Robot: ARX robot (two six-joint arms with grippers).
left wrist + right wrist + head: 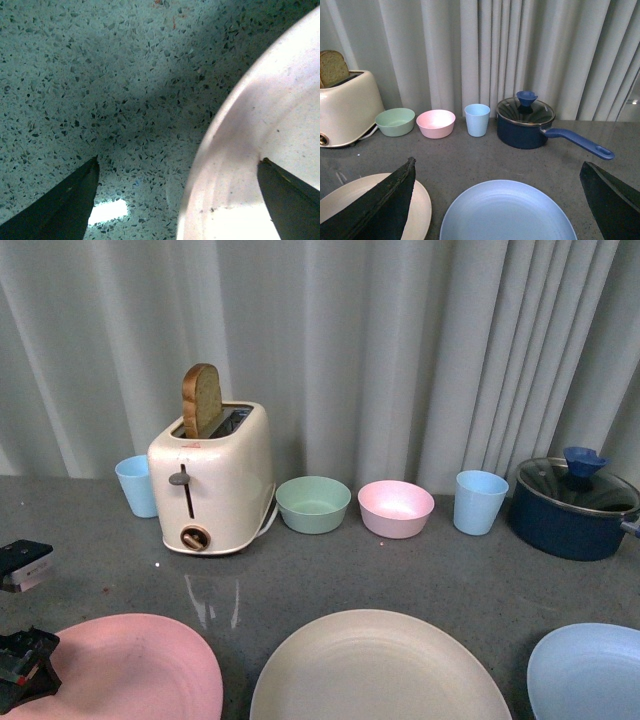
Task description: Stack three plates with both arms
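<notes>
Three plates lie along the near edge of the grey counter: a pink plate on the left, a cream-beige plate in the middle and a light blue plate on the right. My left gripper is at the pink plate's left rim. In the left wrist view the gripper is open and straddles the pink plate's rim, one finger over the counter, one over the plate. My right gripper is open, on the near side of the light blue plate; the cream-beige plate shows beside it.
Along the curtain stand a blue cup, a cream toaster with a slice of bread, a green bowl, a pink bowl, another blue cup and a dark blue lidded pot with its handle.
</notes>
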